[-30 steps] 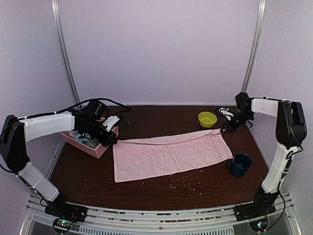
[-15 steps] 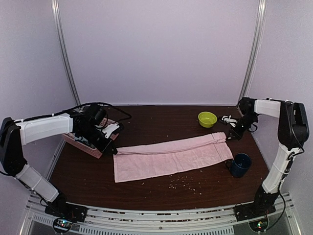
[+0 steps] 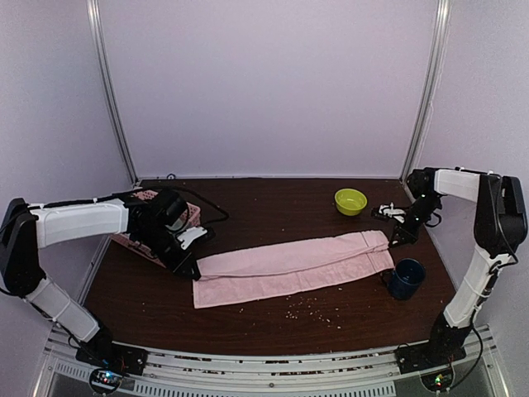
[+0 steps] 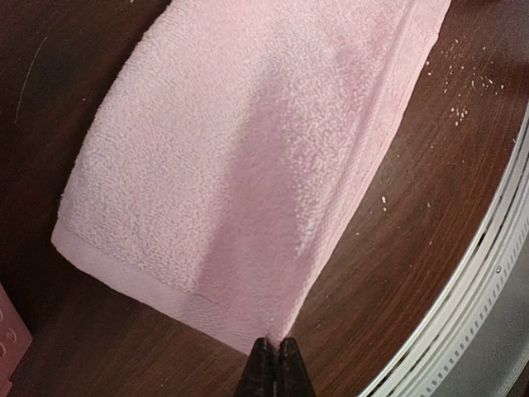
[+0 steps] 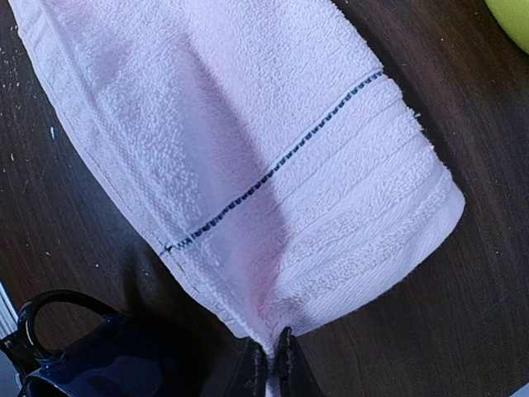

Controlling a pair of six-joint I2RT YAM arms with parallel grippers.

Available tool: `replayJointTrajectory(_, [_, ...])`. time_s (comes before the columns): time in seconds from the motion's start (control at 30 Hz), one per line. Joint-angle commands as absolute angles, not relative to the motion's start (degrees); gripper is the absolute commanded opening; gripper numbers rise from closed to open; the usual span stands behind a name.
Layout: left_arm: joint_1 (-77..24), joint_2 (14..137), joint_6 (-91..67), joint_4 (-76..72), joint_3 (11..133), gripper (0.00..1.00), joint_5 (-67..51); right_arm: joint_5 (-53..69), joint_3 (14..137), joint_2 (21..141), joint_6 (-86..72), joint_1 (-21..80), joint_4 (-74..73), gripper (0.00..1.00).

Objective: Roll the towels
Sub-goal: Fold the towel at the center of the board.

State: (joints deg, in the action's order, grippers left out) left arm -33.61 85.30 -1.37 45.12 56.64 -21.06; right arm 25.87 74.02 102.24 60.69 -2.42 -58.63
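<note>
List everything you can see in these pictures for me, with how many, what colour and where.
towel: one, pale pink, folded lengthwise across the middle of the table
basket: one, pink, far left, partly behind the left arm
bowl: one, yellow-green, far right
mug: one, dark blue, near right, by the towel's end
crumbs: many, pale, in front of the towel
table: one, dark brown, under everything
left arm: one, white and black, left side
right arm: one, white and black, right side
left fingers: two, black, shut on a corner at the towel's left end
right fingers: two, black, shut on a corner at the towel's right end
</note>
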Motion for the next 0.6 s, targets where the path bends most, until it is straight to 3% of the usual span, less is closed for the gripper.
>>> replayJointTrajectory(0.0, [-34.89,85.84,-1.94,46.47,56.57,0.00,-22.85,24.37,74.18,102.29,63.70,-2.86,-61.37,0.00])
replayJointTrajectory(0.57, [-35.43,87.54,-3.43,50.23,55.29,0.00,-18.45,23.26,73.34,103.12,69.85,-2.90,-65.15,0.00])
